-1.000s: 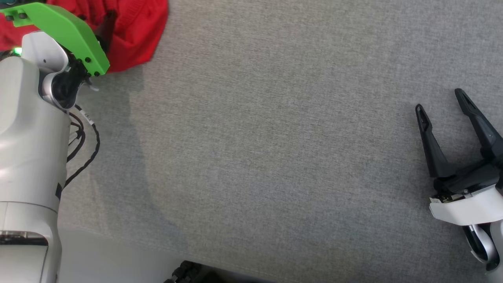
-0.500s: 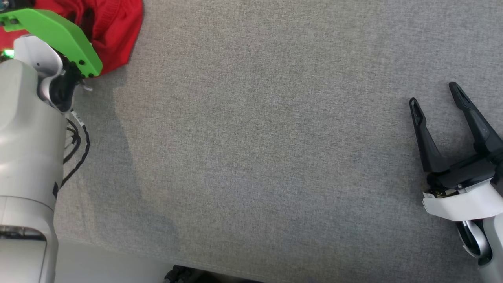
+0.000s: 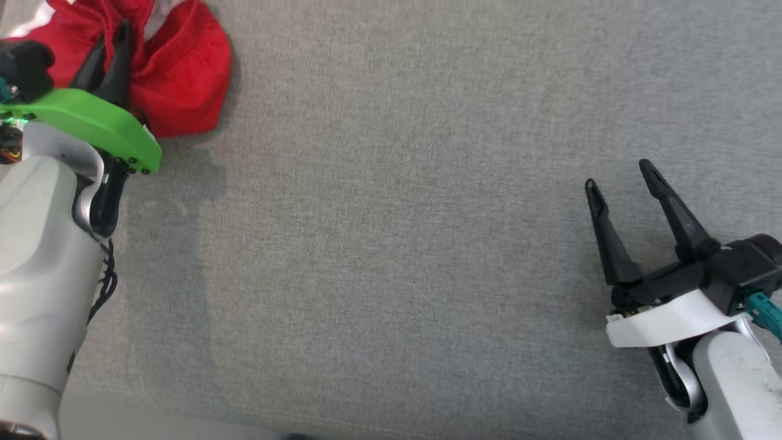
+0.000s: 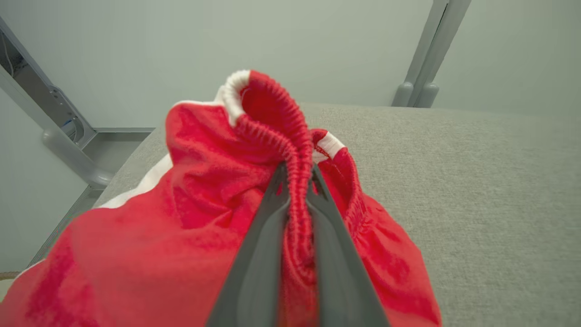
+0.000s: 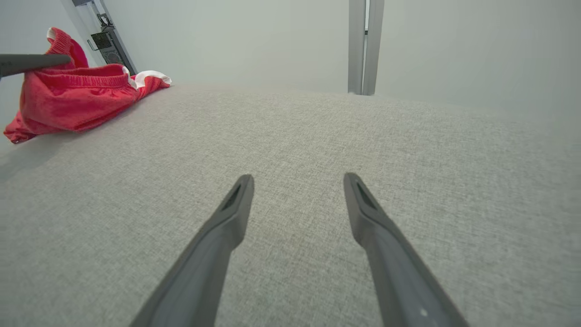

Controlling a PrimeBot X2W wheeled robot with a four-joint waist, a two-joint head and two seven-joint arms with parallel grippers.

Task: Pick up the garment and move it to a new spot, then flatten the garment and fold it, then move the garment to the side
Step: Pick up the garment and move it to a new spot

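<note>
The garment (image 3: 177, 79) is a red piece with white trim and a ribbed elastic band, bunched at the far left corner of the grey table (image 3: 397, 214). My left gripper (image 4: 297, 175) is shut on the garment's elastic band (image 4: 277, 131), which is pinched between the two fingers and lifted into a peak. In the head view that gripper (image 3: 119, 36) pokes into the red cloth above the green wrist cover. My right gripper (image 3: 620, 174) hovers open over bare cloth at the right, far from the garment (image 5: 72, 100), with nothing between its fingers (image 5: 236, 204).
The table's far edge lies just behind the garment, with grey frame posts (image 4: 426, 59) beyond it. A vertical post (image 5: 365, 45) stands past the far edge in the right wrist view. The near table edge (image 3: 183, 421) runs along the bottom left.
My left gripper has closed on the garment's elastic band and raised it. The head camera has shifted, and the right gripper now sits a little further left and lower in the picture.
</note>
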